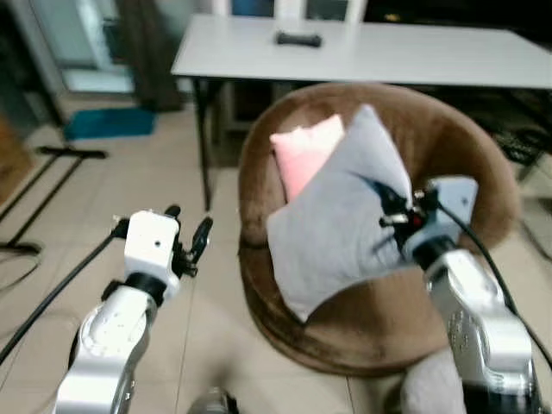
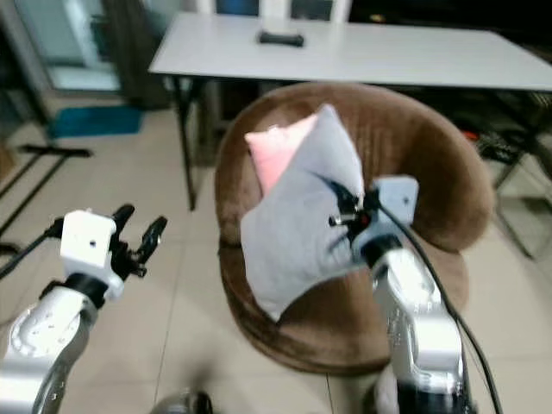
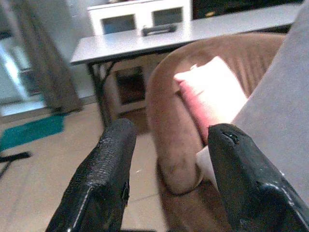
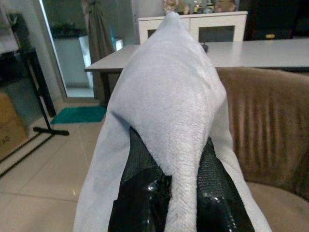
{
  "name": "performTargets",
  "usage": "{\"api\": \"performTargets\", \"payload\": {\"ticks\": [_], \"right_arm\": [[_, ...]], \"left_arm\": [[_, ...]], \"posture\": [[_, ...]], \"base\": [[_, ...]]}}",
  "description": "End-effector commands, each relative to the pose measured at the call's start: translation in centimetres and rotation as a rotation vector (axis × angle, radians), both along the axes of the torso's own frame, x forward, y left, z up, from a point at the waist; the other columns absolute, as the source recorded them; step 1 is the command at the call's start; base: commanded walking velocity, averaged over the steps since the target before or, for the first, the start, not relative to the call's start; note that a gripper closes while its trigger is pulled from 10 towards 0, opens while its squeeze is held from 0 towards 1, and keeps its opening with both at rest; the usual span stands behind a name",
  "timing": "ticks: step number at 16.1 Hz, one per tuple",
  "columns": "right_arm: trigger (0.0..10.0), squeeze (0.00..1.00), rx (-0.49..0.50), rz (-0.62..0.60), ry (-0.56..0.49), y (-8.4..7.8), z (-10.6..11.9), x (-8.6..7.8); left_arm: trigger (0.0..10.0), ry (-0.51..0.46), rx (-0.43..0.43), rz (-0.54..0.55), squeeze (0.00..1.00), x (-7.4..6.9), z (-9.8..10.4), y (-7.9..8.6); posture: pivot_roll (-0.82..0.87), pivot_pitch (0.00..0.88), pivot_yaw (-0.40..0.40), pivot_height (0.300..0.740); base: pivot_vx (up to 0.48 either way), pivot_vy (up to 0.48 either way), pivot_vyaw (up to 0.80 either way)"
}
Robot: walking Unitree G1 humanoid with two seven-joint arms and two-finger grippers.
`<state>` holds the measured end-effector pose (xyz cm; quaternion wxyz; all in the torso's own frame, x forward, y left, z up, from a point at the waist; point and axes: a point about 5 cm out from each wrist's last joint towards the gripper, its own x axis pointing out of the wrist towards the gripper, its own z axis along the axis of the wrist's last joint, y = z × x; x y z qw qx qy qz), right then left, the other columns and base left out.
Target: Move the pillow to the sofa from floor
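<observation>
Right tool [image 1: 398, 210]: clamped narrow on a fold of the grey pillow [image 1: 341, 216]; in the right wrist view its two black fingers [image 4: 140, 193] pinched a ridge of the fabric between them.
Pillow's place: held up over the round brown sofa [image 1: 466, 164], off the floor, its lower corner hanging just above the seat cushion.
Pillow from tool: directly ahead of the right tool and to the robot's left of it, spreading over the seat.
Long axis: ran corner to corner, from the top corner near the backrest down to the low corner at the seat's front-left.
Pointing: tilted, upper corner up and away from the robot, broad face turned toward the camera.
Neighbour: a pink pillow [image 1: 304, 155] leaned on the backrest, just behind the grey one and apparently touching it.
Left tool [image 1: 186, 226]: fingers spread wide, holding nothing, raised over the tiled floor [image 1: 86, 216] beside the sofa's left edge.
Nearer arm: the right, already gripping.
Coming move (judgement): lower the pillow onto the seat and release.
Behind: a white worktop [image 1: 388, 52] with a dark object [image 1: 298, 39] on it.
</observation>
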<state>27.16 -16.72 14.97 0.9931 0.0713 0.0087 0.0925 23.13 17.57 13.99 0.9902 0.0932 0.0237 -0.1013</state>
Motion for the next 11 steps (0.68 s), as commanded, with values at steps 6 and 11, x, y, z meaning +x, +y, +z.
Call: {"api": "performTargets", "payload": {"ticks": [6,11], "right_arm": [[10.0,0.0,-0.161,-0.016,-0.015,0.6,-0.1,-1.3],[10.0,0.0,-0.176,-0.085,0.011,-0.4,-0.7,-1.4]], "left_arm": [[10.0,0.023,0.024,0.084,0.33,-0.7,-1.2,1.6],[10.0,0.002,0.034,0.068,0.31,-0.3,-1.1,0.7]], "posture": [[0.06,0.0,0.01,0.74],[0.05,0.0,0.008,0.74]], "base": [[0.0,-0.396,0.0],[0.0,-0.152,0.0]]}}
